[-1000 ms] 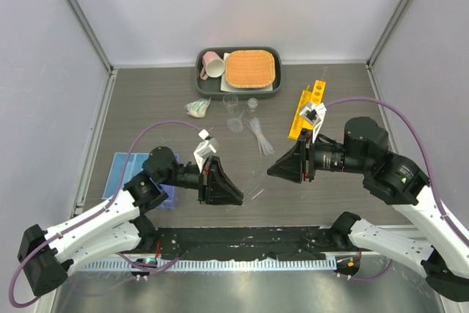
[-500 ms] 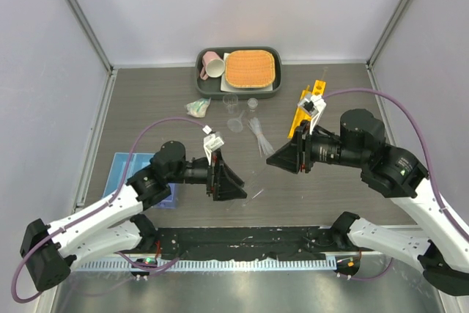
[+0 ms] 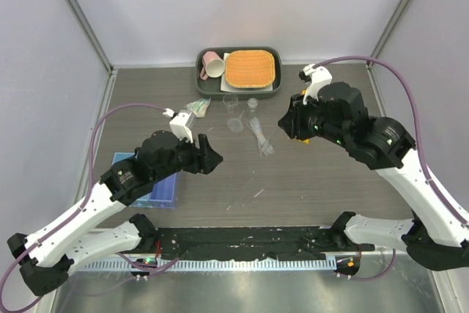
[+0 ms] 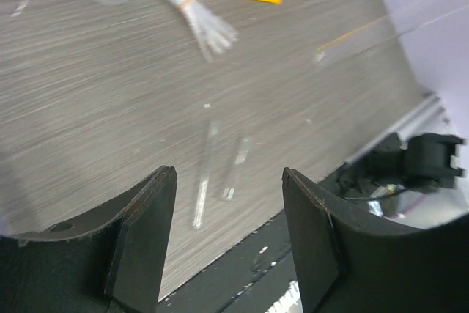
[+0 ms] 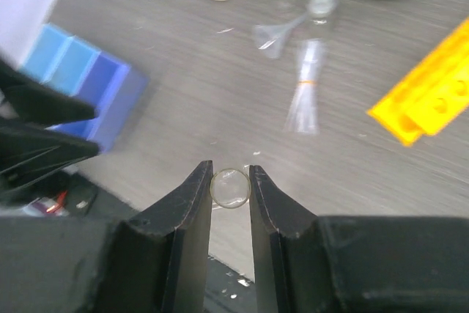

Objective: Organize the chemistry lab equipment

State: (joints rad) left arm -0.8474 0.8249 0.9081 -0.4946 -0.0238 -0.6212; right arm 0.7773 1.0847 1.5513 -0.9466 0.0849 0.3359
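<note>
While the left pincer (image 4: pixel 229 181) gapes, the right pincer (image 5: pixel 231 169) pinches a clear round tube (image 5: pixel 231 188).

Two thin glass tubes (image 4: pixel 205 174) lie nearly parallel near the front edge of the surface (image 3: pixel 330 181). A third clear tube (image 5: pixel 231 188), seen end-on as a small ring, is pinched in the right hand (image 5: pixel 230 174). Farther back lie banded pipettes (image 3: pixel 260 135), a tipped funnel (image 3: pixel 236 123) and two small beakers (image 3: pixel 231 100). The yellow rack (image 5: pixel 432 97) sits to the right, the blue tray (image 3: pixel 167 190) to the left.
</note>
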